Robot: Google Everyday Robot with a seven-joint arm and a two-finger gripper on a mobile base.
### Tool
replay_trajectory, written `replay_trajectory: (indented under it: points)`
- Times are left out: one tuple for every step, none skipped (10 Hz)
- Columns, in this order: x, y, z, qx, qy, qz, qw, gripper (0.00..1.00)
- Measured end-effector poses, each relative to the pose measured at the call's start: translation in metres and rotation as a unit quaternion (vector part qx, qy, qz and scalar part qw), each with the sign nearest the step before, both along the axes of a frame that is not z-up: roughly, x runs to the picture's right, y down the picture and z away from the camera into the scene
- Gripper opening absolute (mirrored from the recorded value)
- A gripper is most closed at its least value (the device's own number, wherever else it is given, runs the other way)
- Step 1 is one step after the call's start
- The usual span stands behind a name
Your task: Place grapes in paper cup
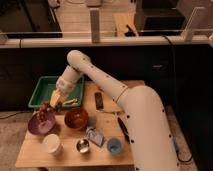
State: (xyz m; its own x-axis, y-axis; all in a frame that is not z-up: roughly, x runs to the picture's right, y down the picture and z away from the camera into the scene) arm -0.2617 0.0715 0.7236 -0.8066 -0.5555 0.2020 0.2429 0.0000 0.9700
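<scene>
The grapes (45,110), a small dark maroon bunch, hang at the tip of my gripper (51,104). They are just past the front left edge of the green tray (42,86) and above the far rim of the purple bowl (36,128). The gripper reaches down from the white arm and is shut on the bunch. The paper cup (52,143), plain white, stands upright near the table's front left edge. It is in front of the purple bowl and well below and slightly right of the gripper.
A red-brown bowl (76,119) sits right of the purple bowl. A steel cup (82,146), a grey packet (94,135) and a blue cup (114,146) stand along the front. A pale yellow wedge (70,102) lies in the tray. A black bar (99,100) lies mid-table.
</scene>
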Motion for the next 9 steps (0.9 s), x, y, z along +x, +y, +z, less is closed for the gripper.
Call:
replay_trajectory:
  points:
    - [0.003,0.003,-0.004,-0.008,-0.015,-0.009,0.9998,0.00]
    - [0.006,0.005,-0.006,-0.008,-0.016,-0.014,0.9997,0.00]
    - [0.005,0.010,-0.008,-0.002,-0.012,-0.019,0.9997,0.00]
    - [-0.001,0.019,-0.011,0.009,-0.001,-0.027,0.9996,0.00]
    - [-0.010,0.031,-0.013,0.020,0.008,-0.034,0.9992,0.00]
    - [-0.016,0.038,-0.013,0.026,0.013,-0.035,0.9990,0.00]
    - [-0.022,0.050,-0.015,0.036,0.021,-0.035,0.9985,0.00]
    - [-0.025,0.058,-0.018,0.042,0.026,-0.032,0.9982,0.00]
    - [-0.027,0.063,-0.021,0.047,0.032,-0.029,0.9980,0.00]
